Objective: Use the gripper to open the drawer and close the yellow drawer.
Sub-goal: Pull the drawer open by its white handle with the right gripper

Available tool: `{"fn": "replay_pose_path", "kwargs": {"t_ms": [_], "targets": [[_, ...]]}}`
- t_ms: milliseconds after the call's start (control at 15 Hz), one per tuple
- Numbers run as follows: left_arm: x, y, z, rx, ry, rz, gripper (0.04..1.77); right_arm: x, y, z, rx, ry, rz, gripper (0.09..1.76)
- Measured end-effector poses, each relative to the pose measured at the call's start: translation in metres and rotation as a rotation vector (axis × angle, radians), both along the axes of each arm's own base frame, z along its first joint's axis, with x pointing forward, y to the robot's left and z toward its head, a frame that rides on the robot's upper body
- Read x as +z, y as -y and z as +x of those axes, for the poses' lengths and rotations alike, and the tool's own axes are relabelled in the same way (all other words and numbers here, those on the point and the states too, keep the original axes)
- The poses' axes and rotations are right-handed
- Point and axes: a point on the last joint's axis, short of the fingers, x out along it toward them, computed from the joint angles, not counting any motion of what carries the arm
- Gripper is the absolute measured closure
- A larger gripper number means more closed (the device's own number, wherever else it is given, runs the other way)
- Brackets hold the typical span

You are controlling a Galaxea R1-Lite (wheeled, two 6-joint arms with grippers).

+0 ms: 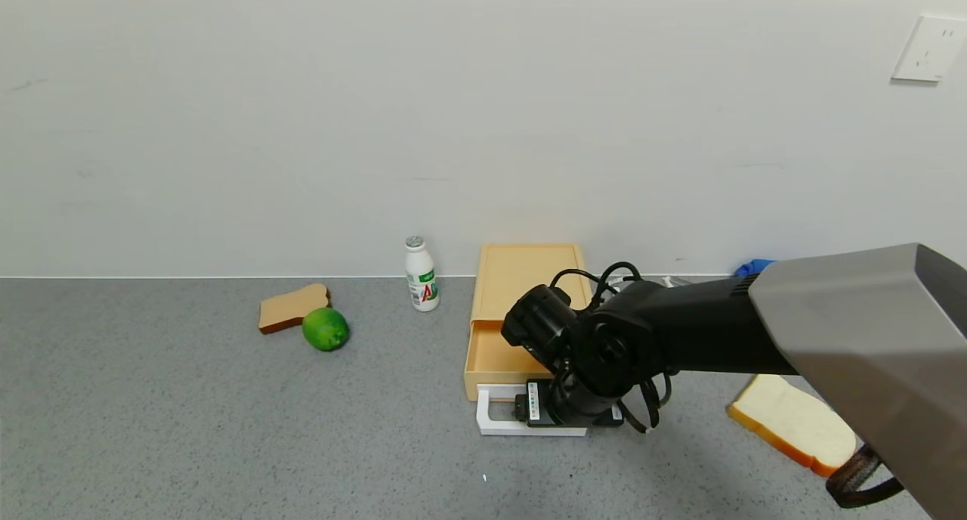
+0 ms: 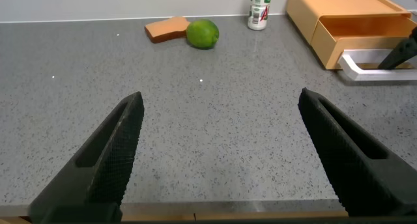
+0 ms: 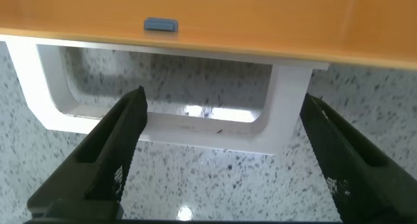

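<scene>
Yellow drawer point(image 1: 505, 331) standing against the far wall, right of the small bottle point(image 1: 421, 273), its tray partly slid out toward us and the white loop handle point(image 1: 498, 420) lying at the near edge. We are working the right gripper point(image 1: 563, 413) directly over that handle; its fingers point(image 3: 107, 155) are spread wide, straddling the white bar and gripping nothing, and we cannot tell whether they are touching it. Opening looks well under way, so we are judging the closing push to be the step ahead: the next move calls for meeting the handle squarely and driving the tray straight toward the wall. Our left gripper point(image 2: 215, 159) is hovering well above bare tabletop at near left, jaws wide apart, holding nothing.
</scene>
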Motion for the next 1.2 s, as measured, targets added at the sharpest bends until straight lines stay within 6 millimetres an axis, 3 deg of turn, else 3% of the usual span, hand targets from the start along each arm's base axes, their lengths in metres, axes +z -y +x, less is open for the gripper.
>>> {"fn": "replay_pose_path", "kwargs": {"t_ms": [1200], "targets": [[0.000,0.000,0.000,-0.001,0.000,0.000,0.09,0.002,-0.003,-0.042,0.050,-0.062,-0.017,0.14]]}}
